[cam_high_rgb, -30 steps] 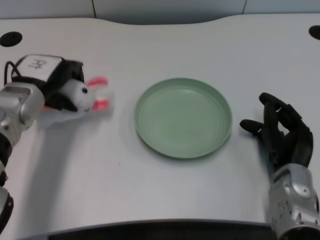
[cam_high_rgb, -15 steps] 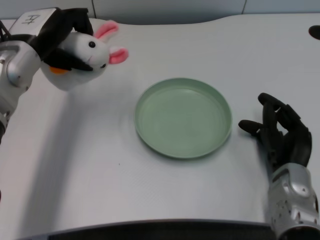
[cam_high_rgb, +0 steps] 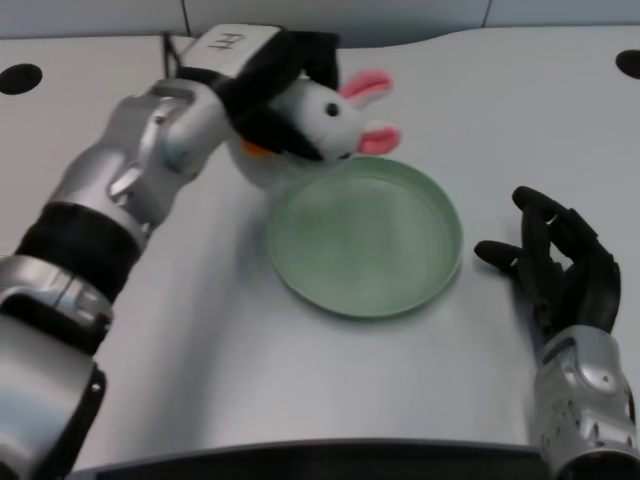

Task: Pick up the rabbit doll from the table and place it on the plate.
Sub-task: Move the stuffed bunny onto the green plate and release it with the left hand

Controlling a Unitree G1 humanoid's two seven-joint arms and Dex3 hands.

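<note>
Wrapping its black fingers (cam_high_rgb: 262,122) around the rabbit doll (cam_high_rgb: 318,122), the left hand (cam_high_rgb: 268,80) holds it off the tabletop (cam_high_rgb: 200,350) at the green plate's (cam_high_rgb: 440,262) far-left rim, seemingly placed for lowering inside.

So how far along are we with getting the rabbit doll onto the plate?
The pick looks done: the left hand holds the rabbit doll up off the table. In hand is the carry, with the doll at the far-left rim of the green plate, its pink ears reaching over the edge. Left to do: bring it over the plate's middle, lower it and let go. The plate holds nothing yet.
</note>
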